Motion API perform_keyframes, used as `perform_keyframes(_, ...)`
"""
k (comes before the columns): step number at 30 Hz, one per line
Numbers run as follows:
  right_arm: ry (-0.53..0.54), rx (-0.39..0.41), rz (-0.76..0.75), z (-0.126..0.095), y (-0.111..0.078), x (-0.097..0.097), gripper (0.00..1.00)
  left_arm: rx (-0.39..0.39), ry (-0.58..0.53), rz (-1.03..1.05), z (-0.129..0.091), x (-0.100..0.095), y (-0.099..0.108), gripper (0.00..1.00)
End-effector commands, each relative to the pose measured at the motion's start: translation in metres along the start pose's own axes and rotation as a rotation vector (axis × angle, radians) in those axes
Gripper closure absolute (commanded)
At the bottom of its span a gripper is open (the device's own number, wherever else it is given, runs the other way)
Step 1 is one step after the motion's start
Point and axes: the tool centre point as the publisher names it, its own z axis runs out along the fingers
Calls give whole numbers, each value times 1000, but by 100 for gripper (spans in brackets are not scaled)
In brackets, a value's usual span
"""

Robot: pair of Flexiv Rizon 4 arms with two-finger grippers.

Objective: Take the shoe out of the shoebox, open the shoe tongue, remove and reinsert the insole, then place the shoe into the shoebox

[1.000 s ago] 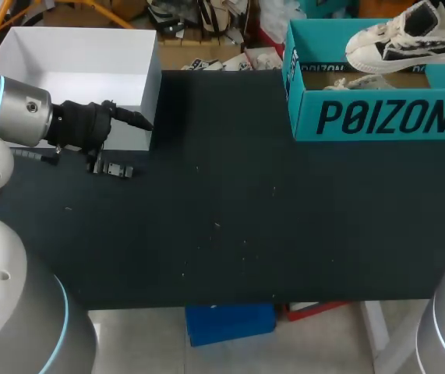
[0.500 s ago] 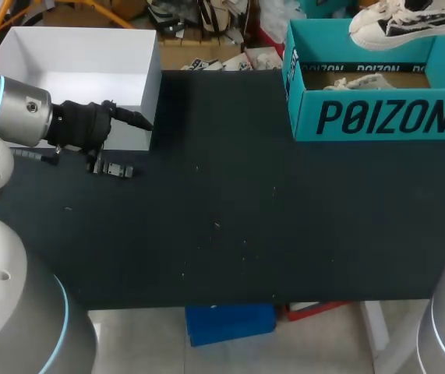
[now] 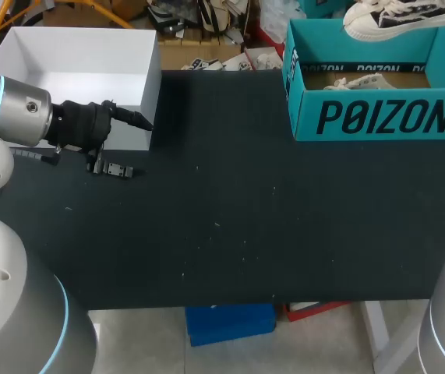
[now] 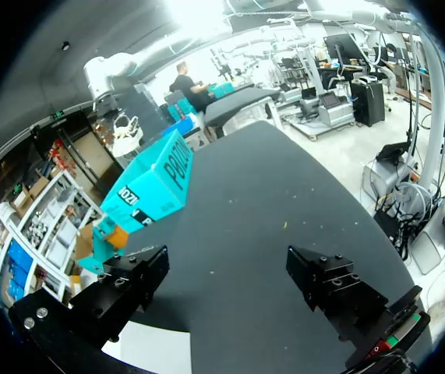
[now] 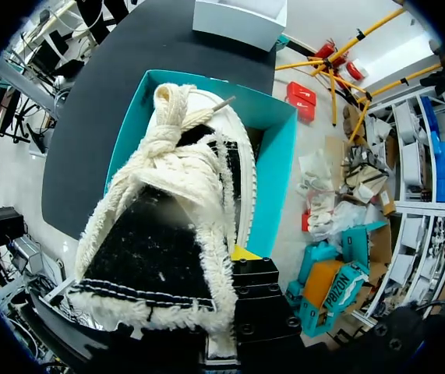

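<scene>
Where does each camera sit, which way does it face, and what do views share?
Head view: above and behind, looking down on the table; left arm shows.
Left wrist view: on the left wrist, facing across the table toward the shoebox; open left claw shows.
Right wrist view: on the right wrist, facing down into the shoebox; right claw grips the shoe.
All three share the shoebox.

The shoe [image 3: 397, 17] is cut off by the head view's edge.

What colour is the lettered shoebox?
The cardboard shoebox is teal with dark lettering; head view best.
</scene>
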Motion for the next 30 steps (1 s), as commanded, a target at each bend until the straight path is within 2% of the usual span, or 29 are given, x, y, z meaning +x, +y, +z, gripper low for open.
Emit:
perform_keyframes(1, 112, -1, 0, -4, -1, -5, 100, -1, -4, 2, 1, 1, 0, 0)
perform_keyframes(9, 112, -1, 0, -4, -1, -5, 100, -1, -4, 2, 1, 1, 0, 0)
perform_keyframes(11, 112, -4, -7, 1, 0, -2, 92, -1, -4, 2, 1, 1, 0, 0)
perform_keyframes(12, 107, -7, -12, 3, 0, -3, 92, -1, -4, 2, 1, 1, 0, 0)
perform_keyframes(13, 105, -8, -13, 5, 1, -4, 100, -1, -4, 2, 1, 1, 0, 0)
perform_keyframes(22, 64, -33, -53, 14, 12, -29, 100, -1, -4, 2, 1, 1, 0, 0)
perform_keyframes(30, 54, -52, -45, 28, 26, -40, 100, -1, -4, 2, 1, 1, 0, 0)
